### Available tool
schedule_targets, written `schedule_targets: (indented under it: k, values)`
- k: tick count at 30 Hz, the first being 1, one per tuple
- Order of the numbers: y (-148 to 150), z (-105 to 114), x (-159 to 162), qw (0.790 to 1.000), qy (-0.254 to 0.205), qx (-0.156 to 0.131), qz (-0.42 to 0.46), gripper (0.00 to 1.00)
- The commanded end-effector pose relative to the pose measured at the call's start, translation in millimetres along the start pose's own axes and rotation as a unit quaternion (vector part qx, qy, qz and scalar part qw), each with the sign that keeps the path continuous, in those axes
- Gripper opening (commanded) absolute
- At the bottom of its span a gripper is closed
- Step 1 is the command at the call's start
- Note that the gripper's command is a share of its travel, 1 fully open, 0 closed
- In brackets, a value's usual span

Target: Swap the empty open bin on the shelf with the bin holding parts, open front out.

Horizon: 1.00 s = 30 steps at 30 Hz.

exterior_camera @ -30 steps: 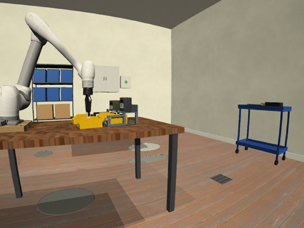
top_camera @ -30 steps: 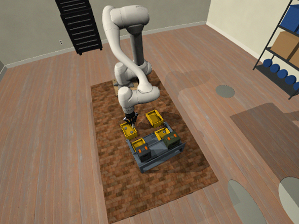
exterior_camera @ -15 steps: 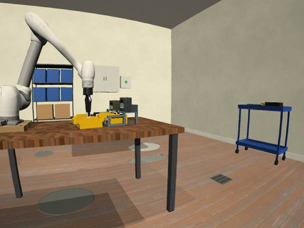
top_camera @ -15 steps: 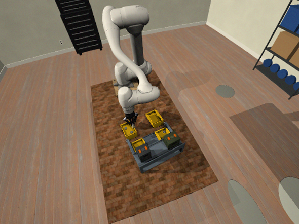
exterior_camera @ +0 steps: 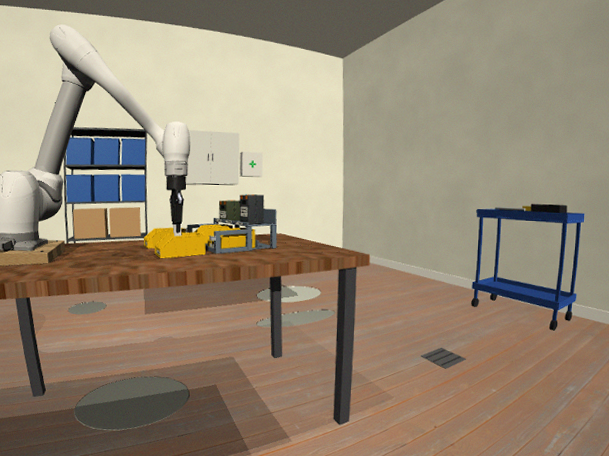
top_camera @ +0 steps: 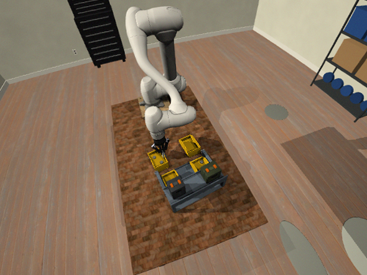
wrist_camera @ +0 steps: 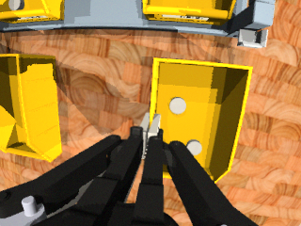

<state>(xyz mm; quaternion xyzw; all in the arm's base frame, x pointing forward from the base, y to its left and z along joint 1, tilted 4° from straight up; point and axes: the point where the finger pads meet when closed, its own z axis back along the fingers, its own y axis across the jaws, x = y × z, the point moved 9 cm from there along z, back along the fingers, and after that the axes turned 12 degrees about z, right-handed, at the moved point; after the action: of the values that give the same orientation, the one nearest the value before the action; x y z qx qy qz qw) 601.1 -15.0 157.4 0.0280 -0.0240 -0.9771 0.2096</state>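
The yellow open bin with two grey parts (top_camera: pixel 158 159) stands on the table in front of the grey shelf (top_camera: pixel 191 184); it also shows in the wrist view (wrist_camera: pixel 201 116). My gripper (wrist_camera: pixel 152 122) points straight down and is shut on this bin's thin left side wall, one finger inside and one outside. In the top view the gripper (top_camera: pixel 160 149) is at the bin's rear edge. The empty yellow bin (top_camera: pixel 189 145) stands upright on the table to the side, also at the left of the wrist view (wrist_camera: pixel 28 107). The shelf's middle spot (top_camera: pixel 186 176) is open.
Two other yellow bins (top_camera: pixel 169 175) (top_camera: pixel 199 163) with parts sit at the shelf's two ends. Two dark boxes (top_camera: pixel 176 187) (top_camera: pixel 210 172) stand on the shelf's top board. The arm's base (top_camera: pixel 155 98) is at the table's far end.
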Motion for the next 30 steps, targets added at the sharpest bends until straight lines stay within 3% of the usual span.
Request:
schedule_targets:
  k: [1,30]
  values:
    - [-0.1,-4.0,3.5,1.000,-0.002,-0.001,-0.001,0.10]
    - [-0.1,7.9,3.5,1.000,-0.002,-0.001,-0.001,0.10]
